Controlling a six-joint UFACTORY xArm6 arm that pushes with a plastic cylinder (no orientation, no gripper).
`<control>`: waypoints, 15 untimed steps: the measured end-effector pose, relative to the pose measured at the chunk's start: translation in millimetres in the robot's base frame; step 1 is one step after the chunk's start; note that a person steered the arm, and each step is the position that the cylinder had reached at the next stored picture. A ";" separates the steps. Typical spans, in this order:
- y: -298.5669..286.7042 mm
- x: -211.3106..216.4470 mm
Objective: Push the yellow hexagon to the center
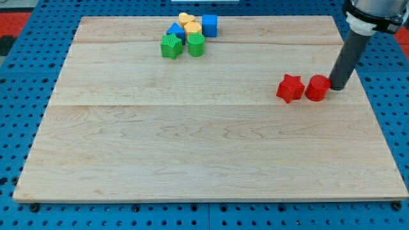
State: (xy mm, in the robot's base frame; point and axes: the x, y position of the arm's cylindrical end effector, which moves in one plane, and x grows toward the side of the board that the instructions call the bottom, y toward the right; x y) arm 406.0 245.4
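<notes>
Yellow hexagon (192, 28) sits in a tight cluster near the board's top edge, left of centre, far up and to the view's left of my tip (337, 88). A second yellow block (185, 18), rounded, shape not clear, touches it on the upper left, closest to the board's top edge. Blue cube (209, 25) is just beside the hexagon on the side facing my tip. Another blue block (174, 30), peaked on top, presses against its far side. Two green blocks lie just below: one ridged, star-like (170, 46), and one rounded green block (196, 45) directly under the hexagon, between it and the middle of the board.

The hexagon is hemmed in on every side but a thin strip toward the top edge.

My tip stands at the view's right, near the board's right edge, touching or almost touching the right side of a round red block (317, 88). A red star (290, 88) is just beyond that, on the left, very close to the round one; contact not certain. No fingers on this rig: only a dark rod, holding nothing.

Wooden board (192, 160): from my tip leftward and downward, the whole centre and lower half lie open. Blue pegboard (13, 76) surrounds the board.
</notes>
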 end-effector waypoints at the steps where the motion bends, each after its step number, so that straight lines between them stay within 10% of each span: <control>1: 10.2 7.4; 3: -2.1 -109.1; 5: -137.8 -212.5; 7: -299.6 -205.1; 12: -321.1 -44.0; 15: -252.5 -55.0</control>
State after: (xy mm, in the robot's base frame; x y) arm 351.0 -7.1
